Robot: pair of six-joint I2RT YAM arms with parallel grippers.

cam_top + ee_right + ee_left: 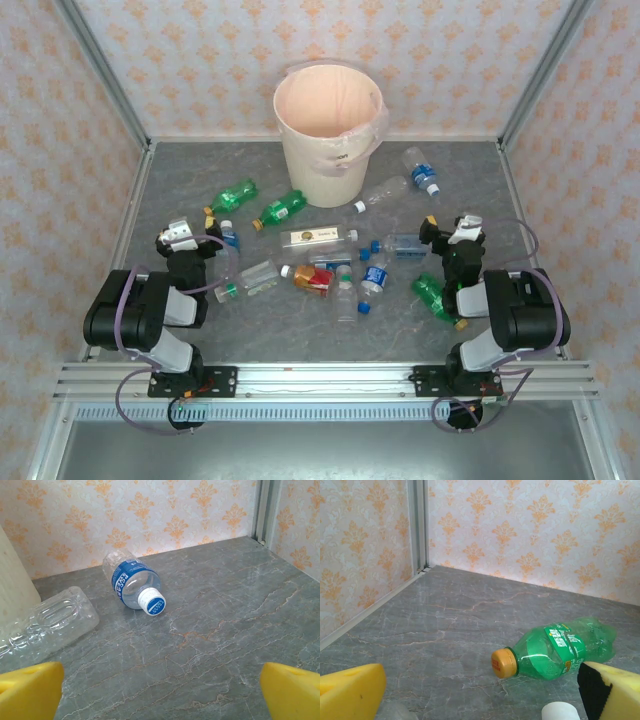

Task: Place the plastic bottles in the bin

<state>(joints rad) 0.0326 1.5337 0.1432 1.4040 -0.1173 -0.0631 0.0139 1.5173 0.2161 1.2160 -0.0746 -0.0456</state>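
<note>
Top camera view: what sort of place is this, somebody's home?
Most likely a staged robot test cell, not a home: orange-patterned wallpaper panels sit in bare aluminium frame posts, and two black arms are bolted to a metal rail at the grey table's near edge.

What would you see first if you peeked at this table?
The big cream bin with its pink bag, standing at the far middle of the table. Then the mess of plastic bottles lying all over in front of it, two green bottles toward the left and one red-orange bottle in the middle.
</note>
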